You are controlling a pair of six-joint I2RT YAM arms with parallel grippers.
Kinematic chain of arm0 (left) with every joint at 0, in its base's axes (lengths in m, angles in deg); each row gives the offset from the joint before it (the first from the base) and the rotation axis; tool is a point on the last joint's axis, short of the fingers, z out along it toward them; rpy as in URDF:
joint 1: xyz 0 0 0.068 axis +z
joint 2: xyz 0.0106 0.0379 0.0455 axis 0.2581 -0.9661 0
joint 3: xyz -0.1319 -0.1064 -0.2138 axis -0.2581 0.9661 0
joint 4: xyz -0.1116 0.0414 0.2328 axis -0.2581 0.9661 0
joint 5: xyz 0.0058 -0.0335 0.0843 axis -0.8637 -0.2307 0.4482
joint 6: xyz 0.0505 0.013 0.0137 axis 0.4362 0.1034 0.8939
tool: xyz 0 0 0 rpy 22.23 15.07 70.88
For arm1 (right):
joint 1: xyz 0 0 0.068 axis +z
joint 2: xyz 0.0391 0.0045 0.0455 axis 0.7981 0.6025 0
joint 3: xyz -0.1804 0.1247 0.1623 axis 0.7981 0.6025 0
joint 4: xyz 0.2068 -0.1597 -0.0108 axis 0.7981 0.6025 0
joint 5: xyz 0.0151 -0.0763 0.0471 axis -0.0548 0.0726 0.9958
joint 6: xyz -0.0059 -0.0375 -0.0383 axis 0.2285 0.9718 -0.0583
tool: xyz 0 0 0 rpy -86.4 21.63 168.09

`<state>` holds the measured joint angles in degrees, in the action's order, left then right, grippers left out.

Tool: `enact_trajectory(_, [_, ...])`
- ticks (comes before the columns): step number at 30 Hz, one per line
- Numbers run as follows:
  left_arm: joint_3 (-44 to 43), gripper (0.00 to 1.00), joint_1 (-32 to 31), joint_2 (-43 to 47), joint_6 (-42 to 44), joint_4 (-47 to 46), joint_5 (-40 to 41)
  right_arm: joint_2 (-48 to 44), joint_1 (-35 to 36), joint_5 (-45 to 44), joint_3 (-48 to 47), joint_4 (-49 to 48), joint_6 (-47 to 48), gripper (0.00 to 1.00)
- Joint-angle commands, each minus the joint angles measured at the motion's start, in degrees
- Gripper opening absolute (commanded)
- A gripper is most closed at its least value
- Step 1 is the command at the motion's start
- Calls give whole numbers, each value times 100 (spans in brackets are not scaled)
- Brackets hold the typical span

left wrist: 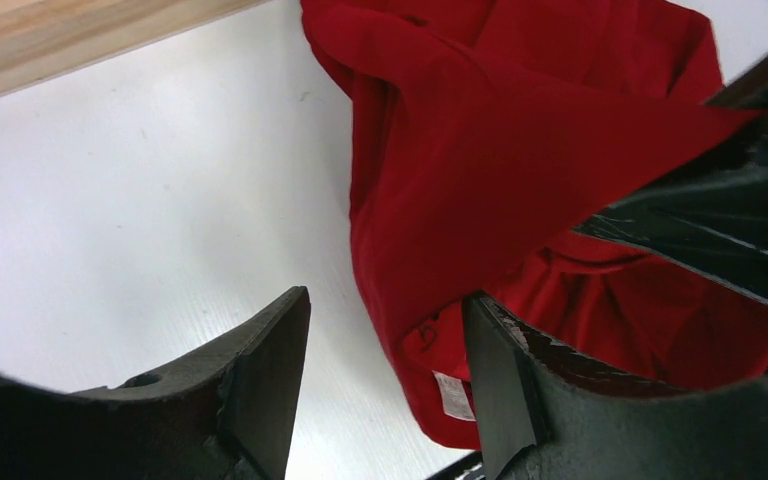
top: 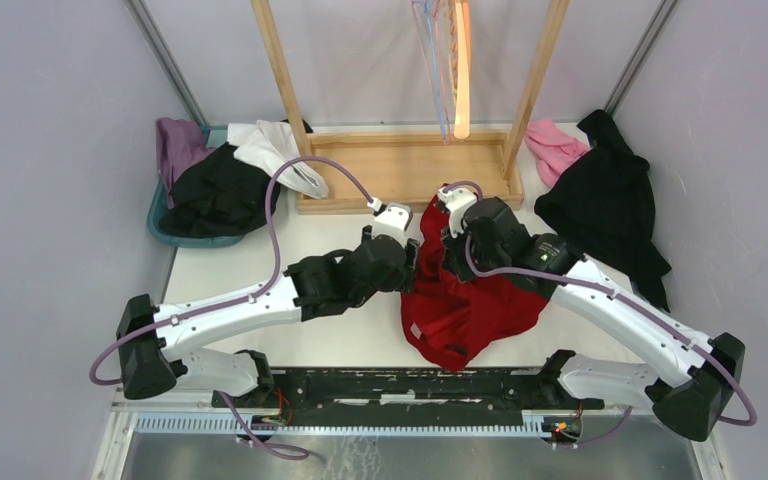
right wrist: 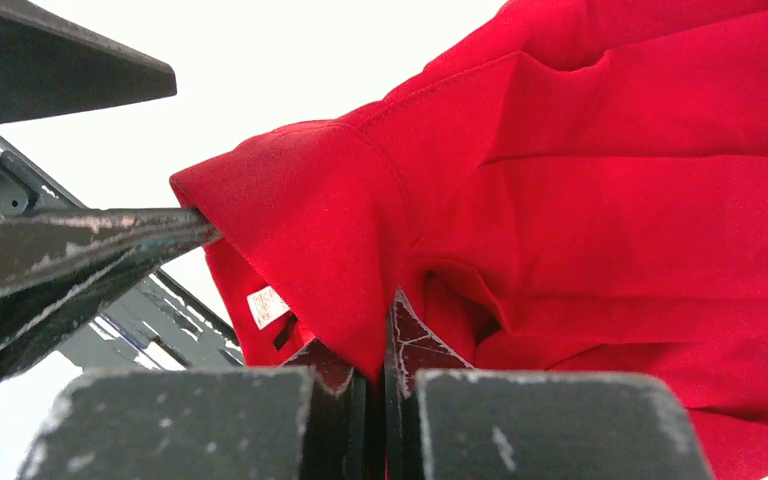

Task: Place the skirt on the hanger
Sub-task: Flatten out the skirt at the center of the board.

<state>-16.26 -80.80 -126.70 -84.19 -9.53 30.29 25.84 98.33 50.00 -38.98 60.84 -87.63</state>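
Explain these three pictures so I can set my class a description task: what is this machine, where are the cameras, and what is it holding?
The machine is two robot arms bolted to the near edge of a white table. The wide picture looks down from above and behind them; the other two come from a camera on each wrist. Each arm ends in a two-finger gripper. The right gripper is shut on a fold of a crumpled red fabric skirt lying on the table. The left gripper is open, close beside the skirt's edge. Behind stands a light wooden rack with translucent plastic hangers. A teal basket of clothes, a pink garment and a black garment lie around it.
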Motion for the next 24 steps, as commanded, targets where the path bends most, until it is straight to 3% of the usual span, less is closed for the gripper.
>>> enact_trajectory(1, [52,65,32,273,43,-548,-375,82,40,103,15,-418,-96,2])
enact_trajectory(8, [-30,66,23,90,190,-754,-539,201,73,139,-22,-479,-115,2])
enact_trajectory(20, [-154,64,23,-111,362,-191,126,208,93,175,-71,-442,-80,2])
enact_trajectory(24, [-35,53,26,-19,444,-163,313,229,93,195,-63,-467,-88,2])
